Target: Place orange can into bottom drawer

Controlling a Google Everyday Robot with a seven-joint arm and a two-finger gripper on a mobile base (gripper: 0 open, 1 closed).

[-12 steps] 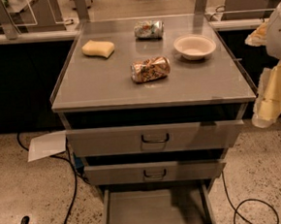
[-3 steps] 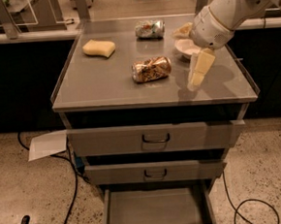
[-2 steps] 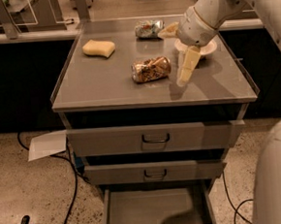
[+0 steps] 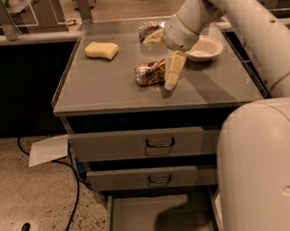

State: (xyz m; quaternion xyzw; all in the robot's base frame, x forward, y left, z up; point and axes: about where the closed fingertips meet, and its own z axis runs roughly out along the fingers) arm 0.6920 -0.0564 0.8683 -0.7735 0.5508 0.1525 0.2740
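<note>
The orange can (image 4: 149, 73) lies on its side near the middle of the grey cabinet top (image 4: 102, 85). My gripper (image 4: 163, 55) hangs over the top just right of the can. It is open and empty, with one cream finger (image 4: 174, 70) pointing down beside the can's right end and the other finger (image 4: 153, 37) up behind it. The bottom drawer (image 4: 143, 219) is pulled open at floor level, a shallow grey tray with nothing in it, partly shadowed and hidden on the right by my arm.
A silver-green-white can (image 4: 147, 29) lies at the back of the top. A white bowl (image 4: 206, 47) sits at the back right, a yellow sponge (image 4: 101, 49) at the back left. Two handle-fronted drawers (image 4: 160, 144) are shut. Paper (image 4: 47, 149) and cables lie on the floor at left.
My arm has swung in from the right and moved left across the cabinet top, so the gripper now sits right beside the orange can. The can and the other objects have not moved.
</note>
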